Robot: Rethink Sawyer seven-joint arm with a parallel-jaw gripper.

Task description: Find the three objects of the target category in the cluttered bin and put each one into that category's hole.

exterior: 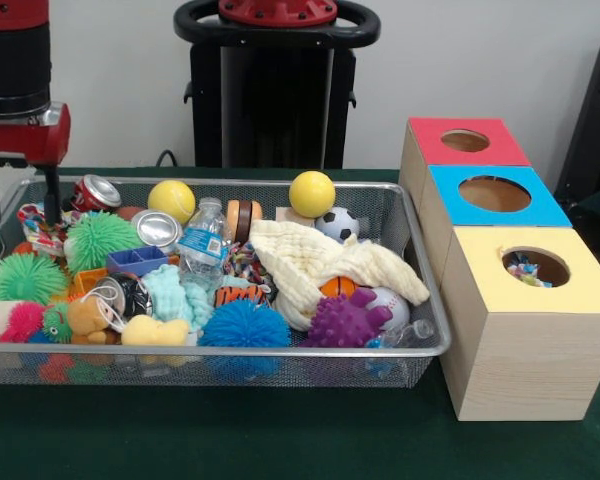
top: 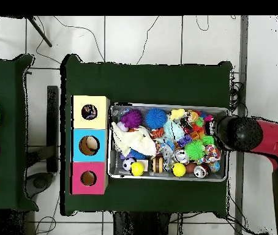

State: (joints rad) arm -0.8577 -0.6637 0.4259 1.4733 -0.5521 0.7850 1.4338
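Observation:
A wire mesh bin (exterior: 280, 351) holds a jumble of toys: two yellow balls (exterior: 311, 193), a small soccer ball (exterior: 337, 224), a baseball (exterior: 390, 305), crushed cans (exterior: 97, 191), a water bottle (exterior: 202, 240), spiky balls (exterior: 244, 325) and a cream cloth (exterior: 315, 260). My gripper (exterior: 21, 200) hangs open over the bin's left end, its two fingers (exterior: 52, 195) above the toys without holding any. In the overhead view the arm's black wrist (top: 236, 133) covers the gripper at the bin's (top: 166, 105) right end.
Three wooden boxes stand in a row beside the bin, each with a round hole on top: red (exterior: 465, 141), blue (exterior: 494, 193) and yellow (exterior: 536, 266). Something colourful lies inside the yellow one. Green cloth (exterior: 280, 430) covers the table.

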